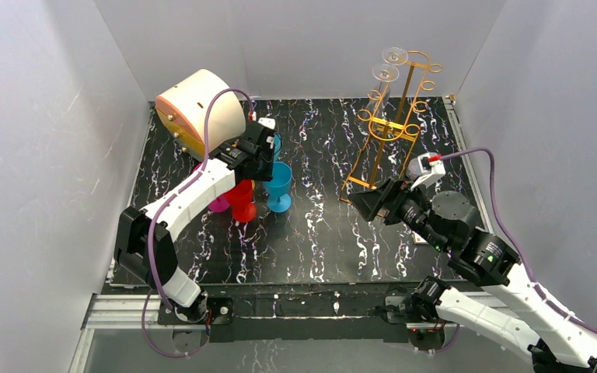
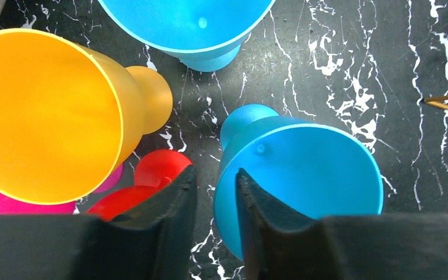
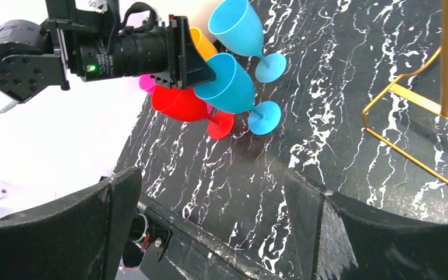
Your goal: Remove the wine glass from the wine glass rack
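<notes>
black marbled table (image 1: pixel 319 233): goblets (image 1: pixel 279 183), wine glass rack (image 1: pixel 389 128)

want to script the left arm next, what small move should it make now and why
Probably lift the left gripper straight up. Its jaws stand slightly apart astride the rim of the near blue glass, which stands upright close beside a red glass, so a sideways pull might tip it.
</notes>
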Robot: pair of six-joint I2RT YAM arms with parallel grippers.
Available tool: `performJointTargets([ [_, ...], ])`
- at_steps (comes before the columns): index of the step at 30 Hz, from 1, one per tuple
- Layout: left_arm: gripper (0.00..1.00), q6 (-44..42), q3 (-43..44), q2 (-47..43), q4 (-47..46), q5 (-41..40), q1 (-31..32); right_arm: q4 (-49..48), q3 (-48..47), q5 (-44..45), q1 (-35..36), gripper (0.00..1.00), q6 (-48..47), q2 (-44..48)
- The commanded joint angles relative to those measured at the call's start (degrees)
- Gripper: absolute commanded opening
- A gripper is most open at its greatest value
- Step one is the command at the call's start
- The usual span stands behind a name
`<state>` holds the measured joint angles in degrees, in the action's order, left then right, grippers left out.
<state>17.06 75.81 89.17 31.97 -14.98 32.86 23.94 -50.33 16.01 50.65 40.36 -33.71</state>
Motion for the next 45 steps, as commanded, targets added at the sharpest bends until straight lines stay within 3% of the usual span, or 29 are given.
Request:
performJointTargets([
  [1,0.33,-0.3,2.8,-1.2,2.8,-1.5,0.3,-1.2,-4.5,-4.4,0.1,0.99,-2.7,-1.1],
  [2,0.42,-0.2,3.3,-1.3,3.2,-1.5,0.3,-1.1,-5.2,-4.7,0.1,0.99,-2.8,-1.5],
  [7,0.58,0.5,5.3,-2.9,5.0,-2.0,0.3,-0.8,-9.5,-9.0,0.1,0.99,-5.6,-5.5],
  [13,0.65,1.2,7.0,-5.3,6.9,-1.9,0.3,0.2,-18.1,-10.3,0.1,0.97,-9.2,-13.1],
  [18,0.71,2.3,6.9,-8.3,7.1,-1.0,0.3,4.5,-28.0,-4.1,0.1,0.88,-14.3,-21.6],
  [23,0.75,3.8,6.3,-11.5,6.9,0.8,0.2,5.5,-37.8,7.6,0.1,0.75,-17.5,-29.0],
  [31,0.84,5.6,5.7,-15.4,7.1,5.8,0.2,9.0,-59.9,20.8,-2.0,0.71,-26.2,-45.8],
  [33,0.86,5.9,5.4,-16.3,7.2,6.8,0.2,10.7,-64.2,17.4,-6.7,0.71,-25.3,-49.5],
  [37,0.88,6.2,4.6,-18.3,8.0,8.0,0.2,14.8,-70.8,1.4,-20.9,0.7,-19.0,-55.4],
  [45,0.94,6.0,4.3,-21.5,10.6,8.2,0.1,16.0,-75.6,-10.9,-33.1,0.65,-13.8,-62.1],
])
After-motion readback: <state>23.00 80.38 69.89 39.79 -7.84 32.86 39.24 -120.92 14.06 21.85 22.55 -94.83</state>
